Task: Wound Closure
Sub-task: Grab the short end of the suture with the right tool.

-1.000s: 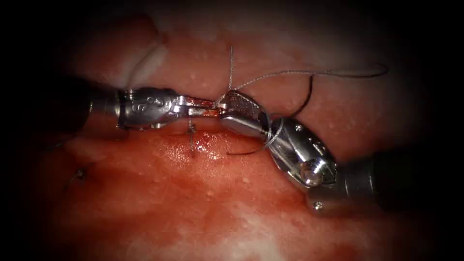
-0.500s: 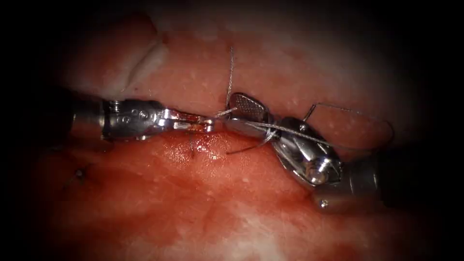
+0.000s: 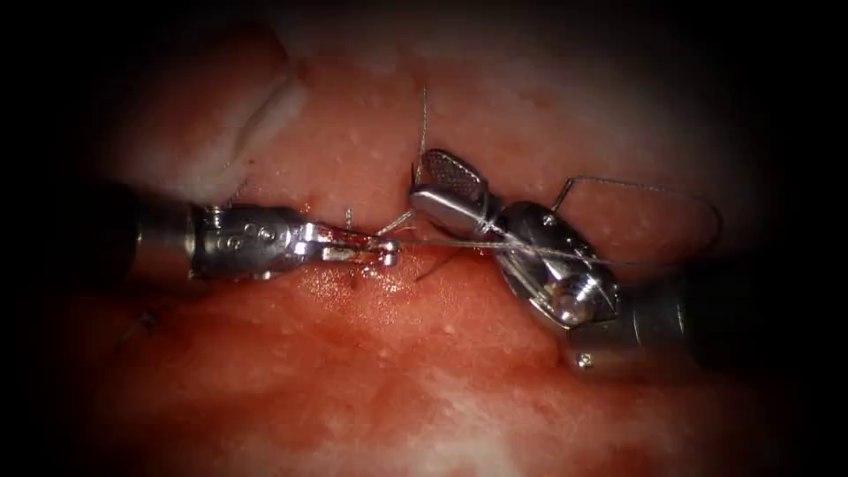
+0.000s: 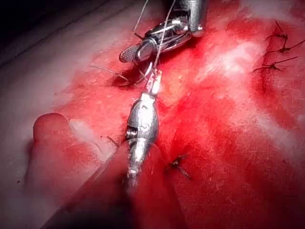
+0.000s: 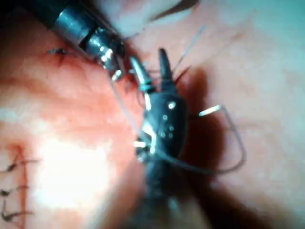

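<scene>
My left tool [image 3: 387, 254] lies over the cut from the left, shut on the thread [image 3: 442, 242]; the left wrist view shows the same grip [image 4: 153, 82]. From there the thread runs taut to the right, crosses the body of my right tool [image 3: 422, 181] and curls into a wide loop [image 3: 654, 187] beyond it. The right tool's jaws stand open in the right wrist view [image 5: 150, 59], with nothing clamped between them. A thin thread tail [image 3: 422, 115] rises above them. A stitch [image 3: 353, 276] sits in the tissue [image 3: 397, 371] just under the left tool's tip.
Red fluid [image 3: 380, 291] wets the tissue around the stitch. Earlier knotted stitches show further along the cut [image 4: 177, 164], [image 4: 279, 45], [image 5: 12, 191]. A pale raised fold of tissue [image 3: 265, 115] lies behind the left tool.
The left tool drew back to the left and dropped lower with the thread, pulling it straight. The right tool's jaws lifted, and the thread loop swung over onto its body.
</scene>
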{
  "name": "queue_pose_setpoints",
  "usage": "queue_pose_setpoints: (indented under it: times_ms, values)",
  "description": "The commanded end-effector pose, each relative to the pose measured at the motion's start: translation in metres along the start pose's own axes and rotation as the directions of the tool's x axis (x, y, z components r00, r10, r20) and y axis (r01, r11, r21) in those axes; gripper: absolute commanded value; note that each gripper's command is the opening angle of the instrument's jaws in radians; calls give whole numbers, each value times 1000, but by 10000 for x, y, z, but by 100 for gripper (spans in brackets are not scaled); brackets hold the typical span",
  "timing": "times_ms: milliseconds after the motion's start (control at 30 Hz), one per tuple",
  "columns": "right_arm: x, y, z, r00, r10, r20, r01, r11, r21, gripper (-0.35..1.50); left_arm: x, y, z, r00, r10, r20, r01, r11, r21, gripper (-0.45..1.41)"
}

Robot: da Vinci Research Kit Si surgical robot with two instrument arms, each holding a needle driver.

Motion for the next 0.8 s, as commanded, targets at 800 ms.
queue_pose_setpoints:
  times_ms: [800]
  values:
    - [-2, 3, 16, 991, 28, 132, 13, 954, -300, 117, 10, -5, 17, 999, -18, 48, 18, 1000, -6, -45]
